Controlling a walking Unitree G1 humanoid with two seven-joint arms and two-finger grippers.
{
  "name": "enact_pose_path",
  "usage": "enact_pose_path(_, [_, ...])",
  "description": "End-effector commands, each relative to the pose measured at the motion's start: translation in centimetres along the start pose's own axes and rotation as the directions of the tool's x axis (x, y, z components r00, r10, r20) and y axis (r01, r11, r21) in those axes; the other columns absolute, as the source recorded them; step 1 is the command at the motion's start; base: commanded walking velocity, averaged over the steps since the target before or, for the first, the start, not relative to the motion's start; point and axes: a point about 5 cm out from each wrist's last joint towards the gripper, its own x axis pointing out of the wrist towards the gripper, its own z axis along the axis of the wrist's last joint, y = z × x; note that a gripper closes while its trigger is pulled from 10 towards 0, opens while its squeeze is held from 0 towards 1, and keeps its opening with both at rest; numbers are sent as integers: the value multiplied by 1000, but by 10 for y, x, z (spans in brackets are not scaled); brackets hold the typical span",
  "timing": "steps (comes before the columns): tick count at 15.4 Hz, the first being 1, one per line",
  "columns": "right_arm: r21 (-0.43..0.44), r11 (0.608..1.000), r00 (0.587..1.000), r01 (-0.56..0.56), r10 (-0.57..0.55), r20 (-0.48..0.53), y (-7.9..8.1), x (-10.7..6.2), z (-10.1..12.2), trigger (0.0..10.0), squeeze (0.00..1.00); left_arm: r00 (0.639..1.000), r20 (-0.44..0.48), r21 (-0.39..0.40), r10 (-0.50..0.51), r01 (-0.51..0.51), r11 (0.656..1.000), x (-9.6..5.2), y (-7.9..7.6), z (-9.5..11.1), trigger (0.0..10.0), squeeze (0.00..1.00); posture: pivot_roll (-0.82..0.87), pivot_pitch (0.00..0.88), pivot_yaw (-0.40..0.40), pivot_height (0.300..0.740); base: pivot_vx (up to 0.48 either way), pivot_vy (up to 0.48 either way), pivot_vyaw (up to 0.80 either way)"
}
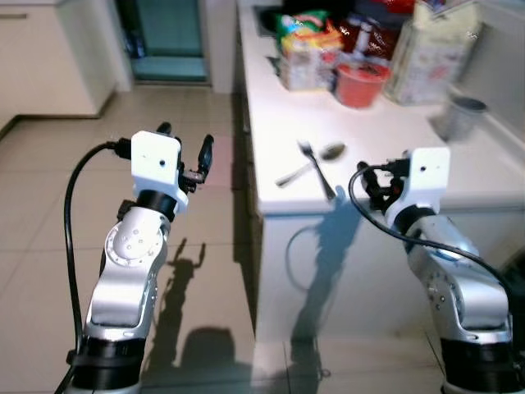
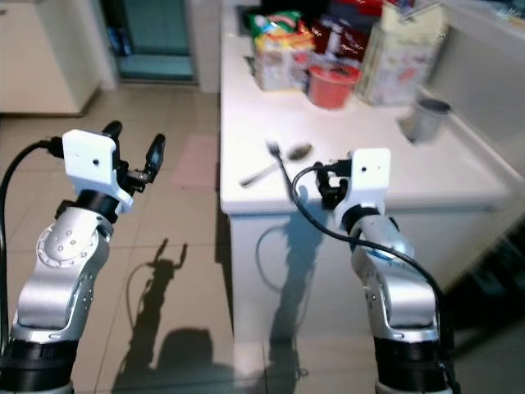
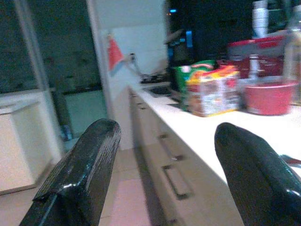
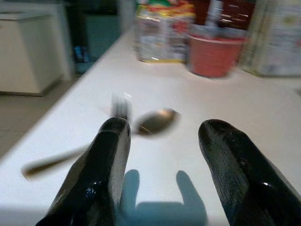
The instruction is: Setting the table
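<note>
The right gripper (image 4: 162, 160) is held open near the crossed fork (image 1: 316, 167) and spoon (image 1: 310, 163), probably so one can be picked up. The left gripper (image 1: 187, 156) is held open over the floor.

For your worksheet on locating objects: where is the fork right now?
In the left eye view the fork lies crossed with the spoon near the white counter's front edge, just left of the right gripper.
</note>
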Motion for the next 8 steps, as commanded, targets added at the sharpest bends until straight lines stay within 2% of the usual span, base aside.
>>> enact_pose_path(1, [-4, 999, 999, -47, 47, 3, 10, 3, 5, 10000, 0, 1000, 2, 9, 1, -1, 1000, -1, 5, 2, 10000, 0, -27, 0, -34, 740, 480, 0, 0])
enact_pose_path(2, [-13, 999, 999, -44, 43, -6, 10, 1, 4, 10000, 0, 999, -7, -34, -54, 53, 998, -2, -2, 1, 10000, 0, -27, 0, -31, 740, 0, 0, 0])
enact_pose_path(5, [-16, 999, 999, -30, 30, -17, 6, -1, 3, 10000, 0, 986, -51, -53, -158, 155, 986, -7, -17, -4, 10000, 0, -33, 0, -24, 740, 0, 0, 0])
enact_pose_path(8, [-27, 999, 1000, -18, 18, -22, 2, -7, 2, 10000, 0, 992, -66, -32, -112, 110, 993, -6, -16, -8, 10000, 0, -40, 0, -20, 740, 0, 0, 0])
